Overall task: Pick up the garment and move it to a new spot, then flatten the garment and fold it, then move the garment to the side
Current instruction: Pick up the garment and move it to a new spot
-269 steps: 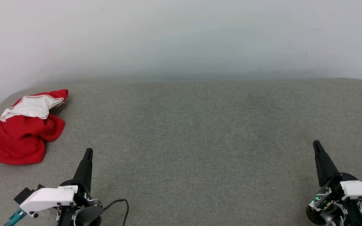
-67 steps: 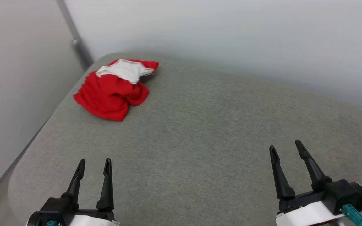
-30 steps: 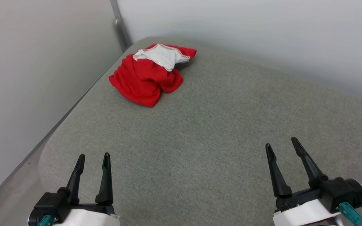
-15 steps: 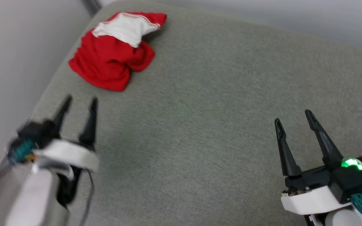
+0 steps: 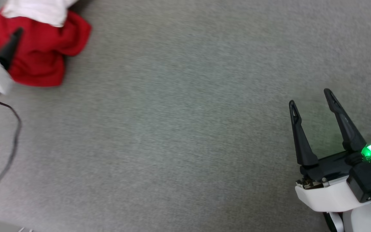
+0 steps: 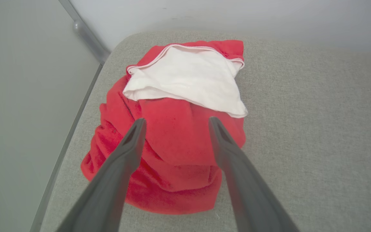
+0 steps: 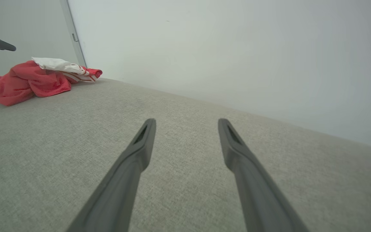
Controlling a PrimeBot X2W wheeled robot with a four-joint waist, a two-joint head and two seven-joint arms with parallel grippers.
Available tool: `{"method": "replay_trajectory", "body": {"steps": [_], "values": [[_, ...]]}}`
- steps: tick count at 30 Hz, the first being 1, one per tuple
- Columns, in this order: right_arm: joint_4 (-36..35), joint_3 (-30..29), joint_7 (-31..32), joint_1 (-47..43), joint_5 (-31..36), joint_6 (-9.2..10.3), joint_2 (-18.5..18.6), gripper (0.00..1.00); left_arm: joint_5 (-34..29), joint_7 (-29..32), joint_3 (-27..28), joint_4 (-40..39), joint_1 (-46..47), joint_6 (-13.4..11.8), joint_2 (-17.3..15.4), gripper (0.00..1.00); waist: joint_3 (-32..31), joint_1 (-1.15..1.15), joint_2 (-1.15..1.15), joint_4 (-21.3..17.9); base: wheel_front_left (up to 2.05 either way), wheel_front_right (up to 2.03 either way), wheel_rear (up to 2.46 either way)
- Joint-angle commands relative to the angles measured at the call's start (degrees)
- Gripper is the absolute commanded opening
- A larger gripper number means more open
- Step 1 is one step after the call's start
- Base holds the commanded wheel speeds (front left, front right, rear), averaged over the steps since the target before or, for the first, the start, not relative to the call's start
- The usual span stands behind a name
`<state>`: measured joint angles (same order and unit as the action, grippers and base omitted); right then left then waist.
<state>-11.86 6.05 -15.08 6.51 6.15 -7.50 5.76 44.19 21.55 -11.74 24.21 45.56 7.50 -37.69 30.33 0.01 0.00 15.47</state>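
Observation:
The garment (image 5: 40,48) lies crumpled on the grey padded surface at the head view's top left, red cloth with a white sleeve on top. In the left wrist view the garment (image 6: 172,135) sits just beyond my left gripper (image 6: 175,120), whose fingers stand open over the red folds, nothing between them. That left gripper (image 5: 2,33) shows at the head view's left edge, against the garment. My right gripper (image 5: 311,98) is open and empty at the lower right, far from the cloth. In the right wrist view the garment (image 7: 31,82) lies at the far left beyond the right gripper (image 7: 187,120).
The grey padded surface (image 5: 185,129) spreads wide between the grippers. A pale wall (image 7: 221,48) rises behind it, with a metal post (image 6: 85,32) at the corner by the garment. The surface's left edge (image 6: 72,129) runs close beside the cloth. A dark cable (image 5: 8,129) hangs from my left arm.
The head camera has tilted down and shifted. My left arm has reached forward, bringing its open fingers up to the garment. The right gripper has opened, moved and turned.

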Motion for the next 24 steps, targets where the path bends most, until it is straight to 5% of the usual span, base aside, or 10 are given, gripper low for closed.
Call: {"method": "replay_trajectory", "body": {"steps": [1,8,15,16,17,24], "values": [[-0.5,-0.1,-0.1,0.9,0.4,0.02,0.2,1.00,1.2,1.6,-0.1,0.8,1.7,-0.1,-0.9,1.00,2.9,-0.01,0.00,-3.0,0.00,0.00,0.00],[-1.2,0.0,-0.1,1.9,0.5,0.02,-0.5,1.00,10.2,12.8,-0.2,6.8,9.0,-0.1,-4.8,1.00,7.1,-0.01,0.00,-6.8,0.00,0.00,0.00],[-1.4,-0.7,-0.1,1.9,0.8,0.02,-1.1,1.00,12.0,16.9,-2.9,11.9,11.8,-0.1,-4.1,1.00,9.3,-0.01,0.00,-8.3,0.00,0.00,0.00],[-1.2,-0.8,-0.1,1.9,0.9,0.02,-1.1,1.00,12.4,17.2,-3.5,12.4,11.8,-0.1,-3.6,0.83,9.5,-0.01,0.00,-8.2,0.00,0.00,0.00],[-1.0,-0.9,-0.1,1.9,1.1,0.03,-1.1,1.00,12.6,16.8,-4.0,12.8,11.8,-0.1,-3.2,0.00,9.5,-0.01,0.00,-8.1,0.00,0.00,0.00],[0.5,-0.9,-0.1,1.9,1.4,0.02,-1.2,1.00,12.0,8.0,-6.4,13.3,12.3,0.0,-3.6,0.00,6.8,-0.01,0.00,-6.5,0.00,0.00,0.00]]}}
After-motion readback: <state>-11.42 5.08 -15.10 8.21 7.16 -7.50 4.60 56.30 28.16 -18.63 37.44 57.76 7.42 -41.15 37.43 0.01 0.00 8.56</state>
